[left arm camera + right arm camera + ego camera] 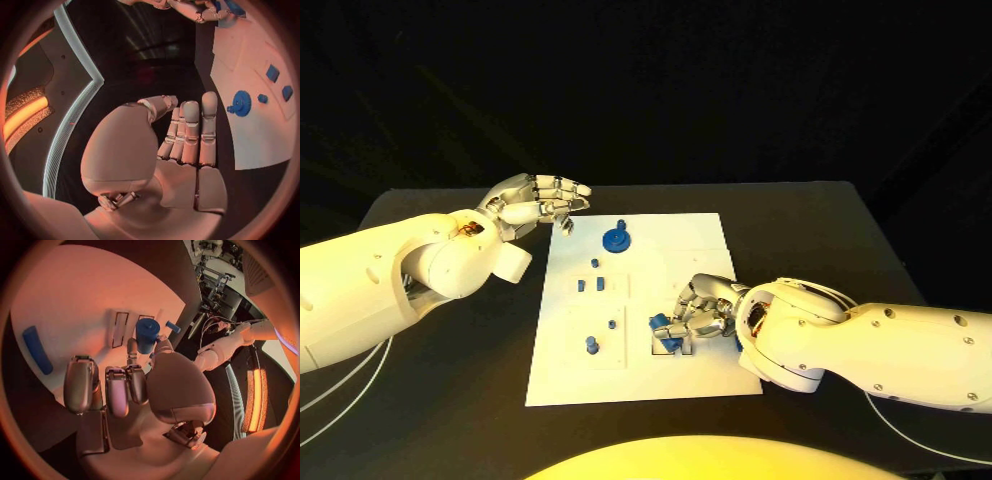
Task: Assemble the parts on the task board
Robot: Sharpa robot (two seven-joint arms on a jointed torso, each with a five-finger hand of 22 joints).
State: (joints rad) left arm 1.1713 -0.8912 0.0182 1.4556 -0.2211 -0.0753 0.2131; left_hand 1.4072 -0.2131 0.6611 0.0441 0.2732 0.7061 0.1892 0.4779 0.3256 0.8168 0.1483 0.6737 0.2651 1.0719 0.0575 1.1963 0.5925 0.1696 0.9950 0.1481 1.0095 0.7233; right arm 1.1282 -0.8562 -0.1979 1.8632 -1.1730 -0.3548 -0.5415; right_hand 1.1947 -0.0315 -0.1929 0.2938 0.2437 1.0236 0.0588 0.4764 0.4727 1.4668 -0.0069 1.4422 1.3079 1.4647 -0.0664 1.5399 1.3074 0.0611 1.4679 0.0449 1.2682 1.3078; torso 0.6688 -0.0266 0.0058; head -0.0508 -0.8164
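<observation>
Parts: R hand [697, 318] pinches blue peg [147, 335] over board [689, 235] near-right slots. L hand [538, 203] empty, fingers curled, off board's far-left corner. Risk: peg tilts in pinch, jams at slot.

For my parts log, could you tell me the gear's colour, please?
The gear is blue, clearest in the head view.

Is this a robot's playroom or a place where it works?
Probably a robot test lab. A black table holds a white task board with small blue parts, and the right hand works among them.
</observation>
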